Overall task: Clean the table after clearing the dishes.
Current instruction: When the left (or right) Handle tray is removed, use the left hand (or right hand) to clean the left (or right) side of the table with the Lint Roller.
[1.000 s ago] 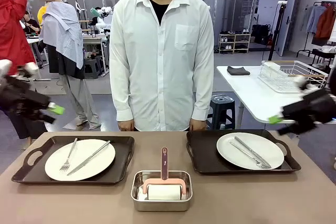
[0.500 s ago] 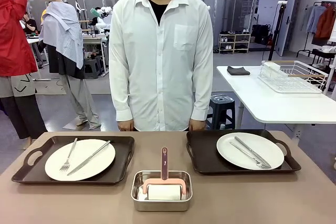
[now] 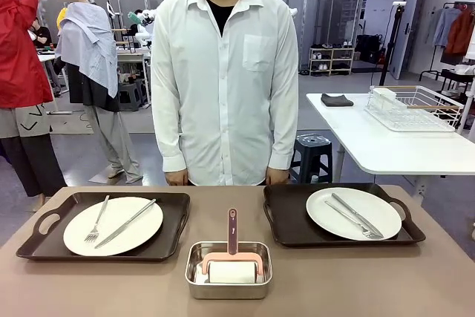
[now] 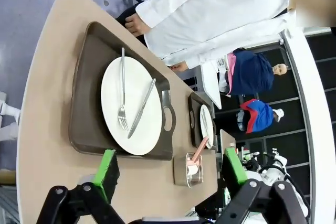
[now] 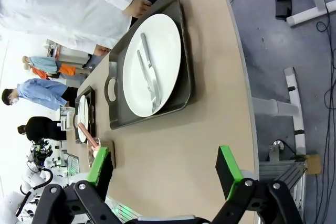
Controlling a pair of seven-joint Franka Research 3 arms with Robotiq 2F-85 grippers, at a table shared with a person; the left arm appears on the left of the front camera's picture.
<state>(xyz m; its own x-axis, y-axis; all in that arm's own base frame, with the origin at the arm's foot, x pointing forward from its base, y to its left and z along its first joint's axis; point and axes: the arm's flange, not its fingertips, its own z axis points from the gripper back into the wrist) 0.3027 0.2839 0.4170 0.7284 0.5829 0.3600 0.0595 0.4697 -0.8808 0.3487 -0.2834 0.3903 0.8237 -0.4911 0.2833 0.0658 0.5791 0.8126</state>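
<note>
Both grippers gape wide and empty, touching nothing: my left gripper (image 4: 170, 166) by the table's (image 3: 371, 280) left end, my right gripper (image 5: 163, 163) by its right end. Two brown trays sit along the far edge, left tray (image 3: 176, 217) and right tray (image 3: 286, 217), each bearing one white plate (image 3: 133, 239), one fork (image 3: 99, 219) and one knife (image 3: 126, 223). One steel pan (image 3: 228, 289) holding one roller (image 3: 232, 272) stands mid near edge.

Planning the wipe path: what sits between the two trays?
In the front view, a steel pan holding a roller sits between them, nearer the robot.
</note>
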